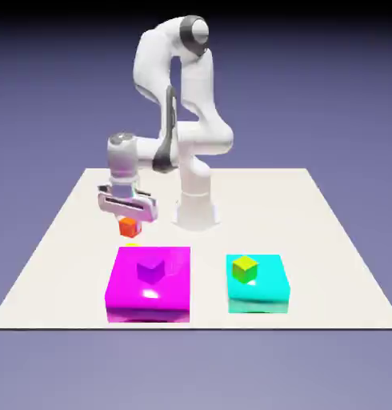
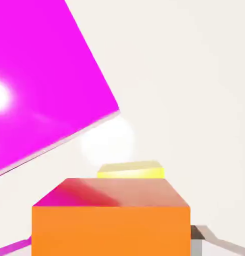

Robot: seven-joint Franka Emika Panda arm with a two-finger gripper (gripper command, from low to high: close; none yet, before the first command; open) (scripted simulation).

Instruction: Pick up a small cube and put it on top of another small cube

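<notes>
One orange cube (image 1: pixel 129 228) pinched in claw (image 1: pixel 130 227); yellow cube (image 2: pixel 130 170) below. Centre squarely, lower gently, then release.

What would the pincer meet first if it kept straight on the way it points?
Probably the small bright yellow cube, below the held orange-red cube, though depth is unclear and the line might pass slightly beside it.

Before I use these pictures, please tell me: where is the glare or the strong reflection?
Exterior view: bright highlights on the magenta block and on the cyan block's front edge; hand view: a white glare spot on the magenta block at the left edge, and a pale glow on the table beside its corner.
</notes>
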